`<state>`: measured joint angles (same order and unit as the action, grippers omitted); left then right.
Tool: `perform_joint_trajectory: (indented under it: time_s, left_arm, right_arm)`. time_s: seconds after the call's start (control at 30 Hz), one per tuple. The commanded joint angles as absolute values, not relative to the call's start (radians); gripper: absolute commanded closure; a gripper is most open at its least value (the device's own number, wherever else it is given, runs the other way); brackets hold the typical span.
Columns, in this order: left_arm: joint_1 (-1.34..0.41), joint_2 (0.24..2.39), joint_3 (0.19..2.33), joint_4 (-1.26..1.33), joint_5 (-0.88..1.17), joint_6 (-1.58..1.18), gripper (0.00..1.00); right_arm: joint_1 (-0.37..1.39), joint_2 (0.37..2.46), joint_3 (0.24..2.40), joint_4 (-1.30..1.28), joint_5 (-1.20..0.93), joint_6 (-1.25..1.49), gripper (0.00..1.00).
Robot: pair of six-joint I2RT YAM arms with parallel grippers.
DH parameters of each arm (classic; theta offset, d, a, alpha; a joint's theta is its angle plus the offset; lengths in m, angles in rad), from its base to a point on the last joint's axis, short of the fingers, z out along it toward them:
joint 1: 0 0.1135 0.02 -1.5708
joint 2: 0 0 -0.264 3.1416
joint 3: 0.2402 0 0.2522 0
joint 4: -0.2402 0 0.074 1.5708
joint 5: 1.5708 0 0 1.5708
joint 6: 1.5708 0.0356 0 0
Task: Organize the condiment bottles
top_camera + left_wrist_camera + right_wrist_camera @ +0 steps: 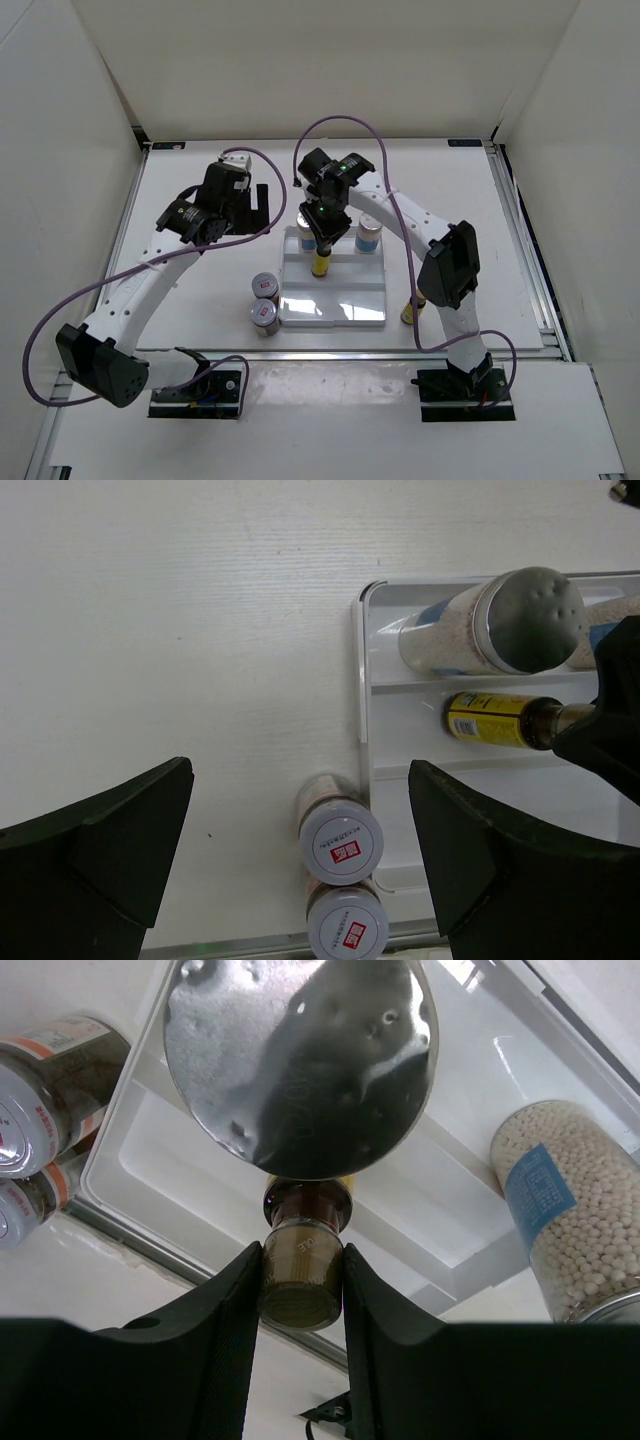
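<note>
One tray (340, 305) holds two tall bottles (369, 237) in back; two jars (264, 286) sit just left of it. My right gripper (302, 1272) pinches the yellow bottle (485, 718) by its cap at the middle row. I'd keep it plumb and release only once seated. Left gripper (300, 770) hangs open, empty.

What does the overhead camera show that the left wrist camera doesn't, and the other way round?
Only overhead: a second slim yellow bottle on the table right of the white ridged tray, partly behind the right arm. Only the left wrist: the left gripper with fingers wide apart and nothing between them, and the holes in the silver cap of the tall blue-labelled bottle. Both: the tray, two short silver-lidded jars beside its left edge, and the slim yellow tan-capped bottle in the tray, held at its cap by the right gripper.
</note>
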<state>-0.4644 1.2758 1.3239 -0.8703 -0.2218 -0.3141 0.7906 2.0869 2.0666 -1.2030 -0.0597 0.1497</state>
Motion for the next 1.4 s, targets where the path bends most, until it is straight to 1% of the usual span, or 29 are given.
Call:
perform_joint_trajectory:
  time_s: [0.0,0.1,0.2,0.23,0.27,0.33,0.37,0.4,0.43,0.47,0.5,0.67,0.77,0.8,0.83,0.87,0.9,0.97,1.0,1.03,1.13,1.17,1.27,1.37]
  left_arm:
    - [-0.46,1.224,1.301,-0.873,-0.238,-0.305,0.0]
    - [-0.46,1.203,1.289,-0.873,-0.238,-0.305,0.0]
    - [-0.46,1.203,1.279,-0.873,-0.238,-0.314,0.0]
    - [-0.46,1.203,1.279,-0.873,-0.238,-0.314,0.0]
    - [-0.46,1.203,1.279,-0.873,-0.238,-0.314,0.0]
    - [-0.46,1.203,1.279,-0.873,-0.238,-0.314,0.0]
    - [-0.46,1.203,1.279,-0.873,-0.247,-0.314,0.0]
    - [-0.46,1.203,1.279,-0.873,-0.247,-0.314,0.0]
    - [-0.46,1.194,1.27,-0.873,-0.247,-0.314,0.0]
    - [-0.46,1.193,1.27,-0.873,-0.247,-0.314,0.0]
    - [-0.46,1.193,1.27,-0.873,-0.247,-0.314,0.0]
    - [-0.46,1.193,1.27,-0.873,-0.247,-0.314,0.0]
    - [-0.46,1.193,1.27,-0.873,-0.247,-0.314,0.0]
    - [-0.46,1.193,1.27,-0.873,-0.247,-0.314,0.0]
    - [-0.46,1.193,1.27,-0.873,-0.247,-0.314,0.0]
    - [-0.46,1.193,1.27,-0.873,-0.247,-0.314,0.0]
    - [-0.46,1.193,1.27,-0.873,-0.247,-0.314,0.0]
    - [-0.46,1.193,1.259,-0.873,-0.247,-0.325,0.0]
    - [-0.46,1.193,1.259,-0.873,-0.247,-0.325,0.0]
    - [-0.46,1.193,1.259,-0.873,-0.247,-0.325,0.0]
    - [-0.46,1.193,1.25,-0.873,-0.247,-0.325,0.0]
    - [-0.46,1.193,1.25,-0.873,-0.247,-0.336,0.0]
    - [-0.46,1.193,1.241,-0.873,-0.238,-0.348,0.0]
    - [-0.46,1.193,1.232,-0.873,-0.229,-0.357,0.0]
  right_arm:
    - [0.813,2.094,2.111,-1.198,-0.075,0.166,1.0]
    - [0.822,2.094,2.111,-1.198,-0.075,0.166,1.0]
    - [0.822,2.094,2.12,-1.198,-0.066,0.166,0.7]
    - [0.822,2.094,2.12,-1.198,-0.066,0.166,0.61]
    - [0.831,2.094,2.132,-1.198,-0.066,0.166,0.45]
    - [0.831,2.094,2.146,-1.207,-0.055,0.166,0.36]
    - [0.831,2.094,2.164,-1.207,-0.055,0.166,0.29]
    - [0.831,2.094,2.177,-1.216,-0.043,0.166,0.26]
    - [0.831,2.094,2.192,-1.226,-0.043,0.166,0.26]
    - [0.831,2.094,2.209,-1.226,-0.034,0.175,0.21]
    - [0.831,2.094,2.241,-1.236,-0.034,0.175,0.19]
    - [0.831,2.094,2.333,-1.267,-0.003,0.175,0.19]
    - [0.831,2.068,2.431,-1.319,0.102,0.186,0.19]
    - [0.831,2.039,2.444,-1.336,0.15,0.214,0.17]
    - [0.831,2.017,2.444,-1.363,0.199,0.233,0.17]
    - [0.819,1.993,2.431,-1.376,0.298,0.257,0.19]
    - [0.804,1.932,2.368,-1.385,0.329,0.284,0.26]
    - [0.766,1.863,2.271,-1.417,0.362,0.377,0.29]
    - [0.749,1.795,2.219,-1.436,0.362,0.411,0.31]
    - [0.73,1.763,2.119,-1.489,0.362,0.448,0.34]
    - [0.689,1.628,1.947,-1.514,0.305,0.488,0.4]
    - [0.68,1.565,1.851,-1.531,0.276,0.497,0.4]
    - [0.68,1.47,1.696,-1.577,0.23,0.543,0.4]
    - [0.67,1.391,1.588,-1.586,0.17,0.592,0.41]
